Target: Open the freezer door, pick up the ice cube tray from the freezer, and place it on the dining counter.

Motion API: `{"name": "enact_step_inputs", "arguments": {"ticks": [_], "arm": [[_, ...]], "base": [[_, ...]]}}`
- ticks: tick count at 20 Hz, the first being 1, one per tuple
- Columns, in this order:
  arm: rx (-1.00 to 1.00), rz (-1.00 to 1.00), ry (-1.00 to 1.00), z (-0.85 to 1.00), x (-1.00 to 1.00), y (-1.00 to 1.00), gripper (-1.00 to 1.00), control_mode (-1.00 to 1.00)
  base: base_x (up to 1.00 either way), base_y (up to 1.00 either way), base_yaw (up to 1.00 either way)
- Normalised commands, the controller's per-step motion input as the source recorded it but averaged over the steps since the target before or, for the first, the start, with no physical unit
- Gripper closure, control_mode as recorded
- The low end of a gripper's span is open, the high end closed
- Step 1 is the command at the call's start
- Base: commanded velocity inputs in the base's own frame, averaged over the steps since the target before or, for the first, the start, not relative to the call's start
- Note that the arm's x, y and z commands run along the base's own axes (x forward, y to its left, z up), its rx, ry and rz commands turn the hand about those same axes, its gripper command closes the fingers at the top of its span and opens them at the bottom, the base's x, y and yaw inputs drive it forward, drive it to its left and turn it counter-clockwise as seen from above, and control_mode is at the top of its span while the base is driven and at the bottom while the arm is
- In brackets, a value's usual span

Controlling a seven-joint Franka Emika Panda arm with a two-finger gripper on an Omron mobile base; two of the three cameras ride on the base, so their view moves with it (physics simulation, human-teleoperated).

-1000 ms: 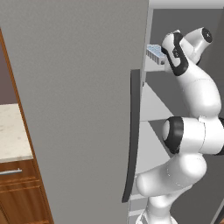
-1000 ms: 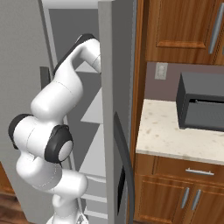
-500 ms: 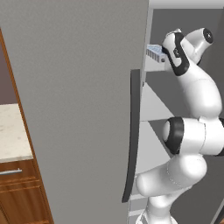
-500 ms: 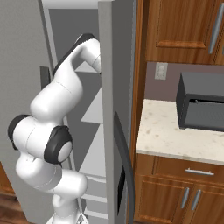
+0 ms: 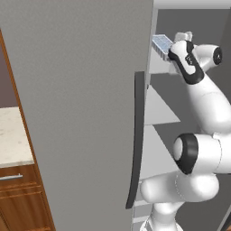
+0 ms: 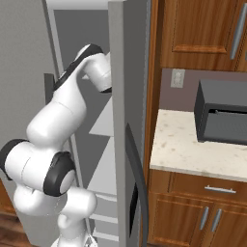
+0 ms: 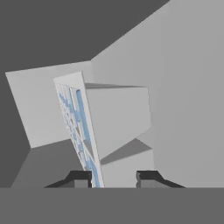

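Gripper (image 7: 113, 177) fingertips sit at the bottom centre of the hand view, jaws narrowed around the near end of the ice cube tray (image 7: 76, 127); whether they press it I cannot tell. At the left base view's top centre-right, the tray is above an upper shelf (image 5: 159, 67) of the freezer (image 5: 198, 27), beside the open freezer door (image 5: 76, 108).

Inside my freezer (image 5: 198, 40), the light grey shelves (image 5: 158, 108) step down one below another against the dark interior. The ice cube tray (image 5: 161, 43) is lifted off the top shelf (image 5: 158, 67), tilted.
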Motion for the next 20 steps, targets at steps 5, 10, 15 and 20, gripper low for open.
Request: {"name": "enact_step_inputs", "arguments": {"ticks": [5, 10, 15, 20], "arm": [[0.0, -0.01, -0.05, 0.14, -0.13, 0.13, 1.0, -1.0], [0.0, -0.04, 0.16, 0.36, -0.35, 0.0, 1.0, -1.0], [0.0, 0.0, 0.15, 0.25, -0.54, 0.1, 1.0, -1.0], [0.0, 0.0, 0.04, 0.14, -0.75, 0.29, 1.0, -1.0]], "base": [[0.0, 0.0, 0.0], [0.0, 0.0, 0.0], [0.0, 0.0, 0.0], [0.0, 0.0, 0.0]]}}
